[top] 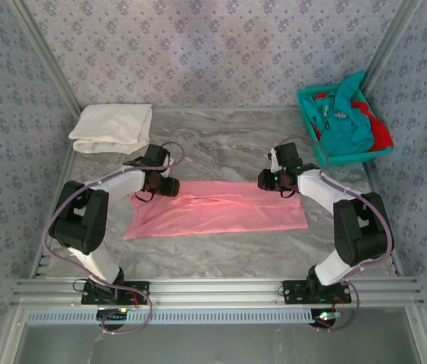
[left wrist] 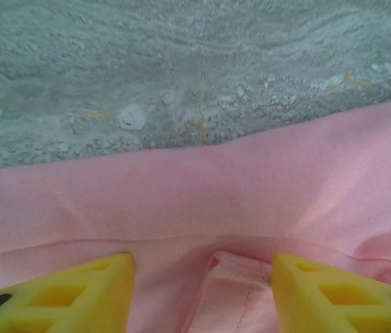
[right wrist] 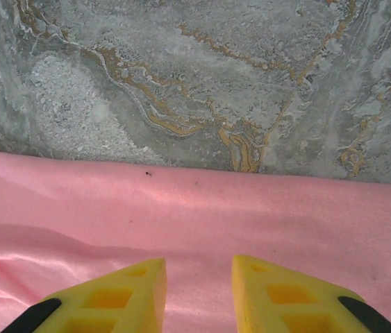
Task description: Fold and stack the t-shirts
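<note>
Salmon-pink t-shirt (top: 217, 211): plain, centre of frame. Cream-white t-shirt (top: 113, 127): plain, upper left. Teal mesh basket (top: 350, 159), upper right, with a teal t-shirt (top: 346, 121) and a red t-shirt (top: 381, 136). Table (top: 221, 148): grey marble pattern, ochre veins. Walls (top: 198, 45): pale blue-grey, small repeating floral print. Left arm (top: 83, 218) and right arm (top: 359, 227): black joints, white links. Left gripper fingers (left wrist: 63, 295) and right gripper fingers (right wrist: 112, 302): yellow with black patches.

Salmon pink t-shirt (top: 217, 214), worktop (top: 221, 152) centre: far edge partly covered by left gripper (top: 156, 185) and right gripper (top: 275, 180); cut off at sides and bottom in both wrist views. Yellow fingers (left wrist: 77, 295): rear parts cut by bottom edge. Basket (top: 310, 125), far right corner: teal t-shirt (top: 346, 121) over red t-shirt (top: 381, 135), red mostly hidden; garment count indeterminable. Worktop, left wrist view: far part blurred.
</note>
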You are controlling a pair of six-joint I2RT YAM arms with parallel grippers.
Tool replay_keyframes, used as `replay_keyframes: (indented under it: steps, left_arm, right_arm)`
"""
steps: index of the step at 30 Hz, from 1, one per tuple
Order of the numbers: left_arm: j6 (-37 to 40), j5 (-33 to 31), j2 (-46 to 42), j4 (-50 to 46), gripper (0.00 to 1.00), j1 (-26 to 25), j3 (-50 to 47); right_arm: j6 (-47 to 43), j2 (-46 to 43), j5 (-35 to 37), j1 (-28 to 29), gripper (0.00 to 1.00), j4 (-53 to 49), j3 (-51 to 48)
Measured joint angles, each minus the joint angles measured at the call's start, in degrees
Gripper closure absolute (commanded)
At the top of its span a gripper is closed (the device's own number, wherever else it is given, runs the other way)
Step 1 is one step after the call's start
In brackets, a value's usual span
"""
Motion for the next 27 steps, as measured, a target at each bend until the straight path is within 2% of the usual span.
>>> replay_keyframes:
  steps: [3,7,9,11,21,22,23,24,27]
  left_arm:
    - [0.17,0.61,0.2,0.07,0.61,-0.02,-0.02]
    - [-0.44,1.03,0.2,0.04,0.82,-0.35,-0.07]
    - [-0.63,1.09,0.09,0.0,0.86,-0.57,-0.09]
    - [-1.25,1.2,-0.61,-0.2,1.0,-0.76,-0.33]
    - [-4.66,-0.74,-10.99,-4.31,1.0,-3.1,-1.14]
    - [-4.9,-0.94,-11.89,-4.61,0.95,-3.5,-1.49]
    - [-5.01,-1.09,-12.5,-4.83,0.8,-3.78,-1.88]
    - [-5.05,-1.4,-12.81,-4.92,0.7,-4.07,-2.29]
    - [-5.4,-1.57,-12.07,-4.9,0.61,-3.63,-3.26]
  right_arm:
    - [0.07,0.0,0.68,0.0,0.67,0.0,0.0]
    - [0.24,0.0,1.27,-0.07,0.68,-0.02,0.0]
    - [0.26,0.0,1.33,-0.15,0.68,-0.02,0.0]
    - [0.26,0.0,1.49,-0.17,0.68,-0.02,0.0]
    - [0.28,0.0,2.34,-0.39,0.68,-0.02,0.0]
    - [0.28,0.0,2.38,-0.5,0.68,-0.02,0.0]
    - [0.28,0.0,2.38,-0.59,0.68,-0.02,0.0]
    - [0.28,0.0,2.38,-0.66,0.68,-0.02,0.0]
    - [0.28,0.13,2.36,-0.81,0.68,0.0,0.09]
